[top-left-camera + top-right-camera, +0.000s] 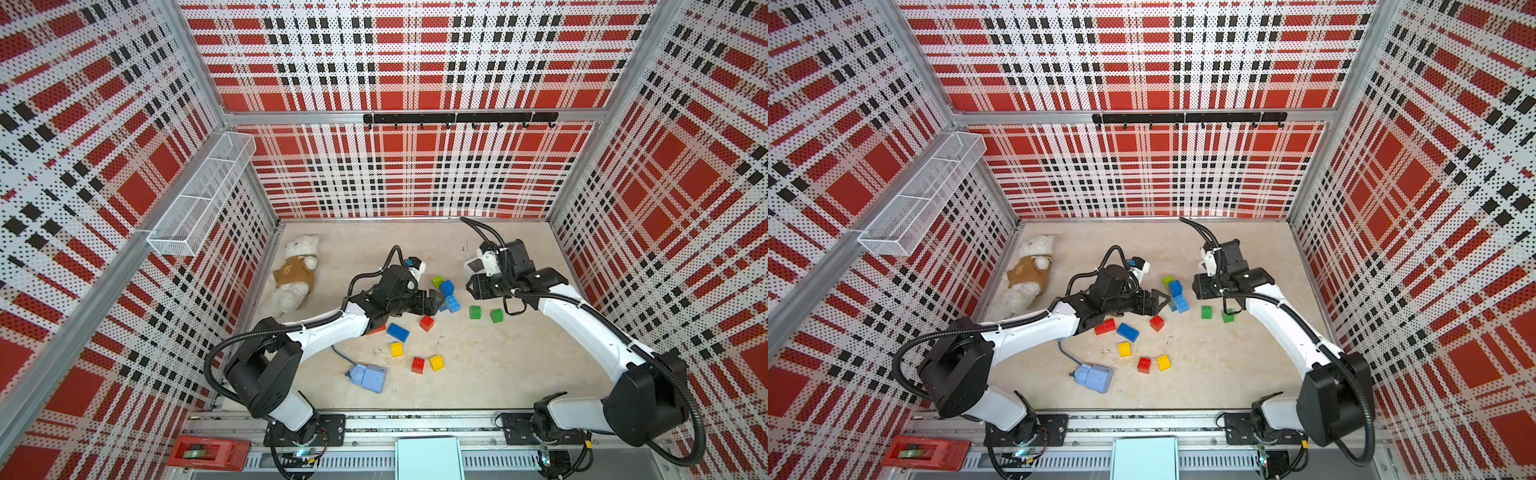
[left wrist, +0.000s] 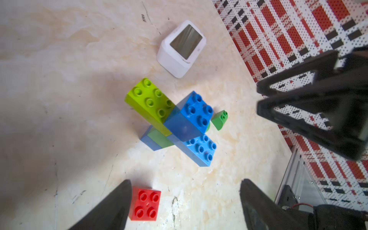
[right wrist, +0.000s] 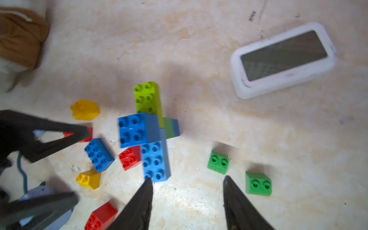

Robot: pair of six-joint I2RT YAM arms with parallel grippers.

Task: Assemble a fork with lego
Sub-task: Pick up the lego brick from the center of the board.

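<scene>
Several loose bricks [image 1: 427, 323] around blue-lime stack [image 1: 448, 296], white clock [image 2: 182, 48], teddy bear [image 1: 293, 274]

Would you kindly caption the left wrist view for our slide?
Open left gripper faces the lime-and-blue lego assembly, a loose red brick nearby and a white screened device beyond.

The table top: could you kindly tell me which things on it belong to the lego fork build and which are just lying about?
Belong to the job:
brick stack
red bricks
yellow bricks
green bricks
blue brick

Just lying about:
teddy bear
white screened device
pale-blue box with cord
</scene>
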